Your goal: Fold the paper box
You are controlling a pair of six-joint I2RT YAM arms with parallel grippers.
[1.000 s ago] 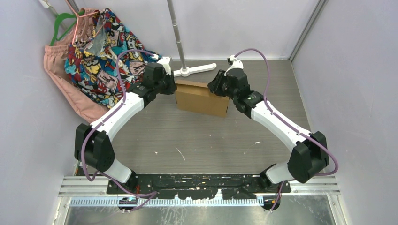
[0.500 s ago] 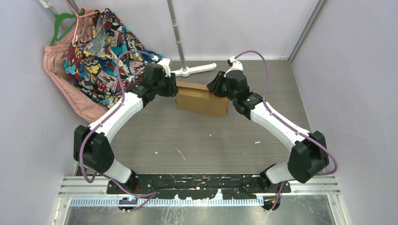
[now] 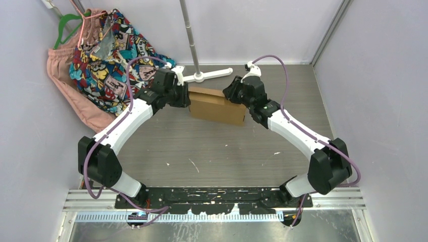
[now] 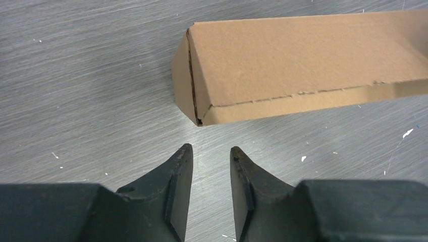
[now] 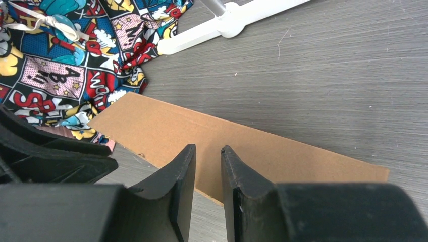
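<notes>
The paper box (image 3: 217, 107) is a brown cardboard box standing upright, its top flap partly open, on the grey table at the back centre. My left gripper (image 3: 186, 97) is at the box's left end; in the left wrist view its fingers (image 4: 211, 148) are apart and empty, just short of the box's corner (image 4: 303, 65). My right gripper (image 3: 231, 95) is over the box's far right edge. In the right wrist view its fingers (image 5: 208, 147) stand a narrow gap apart with nothing between them, above the box's top (image 5: 151, 126).
A comic-print cloth (image 3: 108, 55) and a pink garment (image 3: 65, 85) on a green hanger lie at the back left. A white stand foot (image 3: 209, 75) with a pole (image 3: 188, 30) is just behind the box. Walls close in left, back and right.
The left gripper has shifted slightly at the box's end, a little nearer; the right one has hardly moved. The box has barely moved.
</notes>
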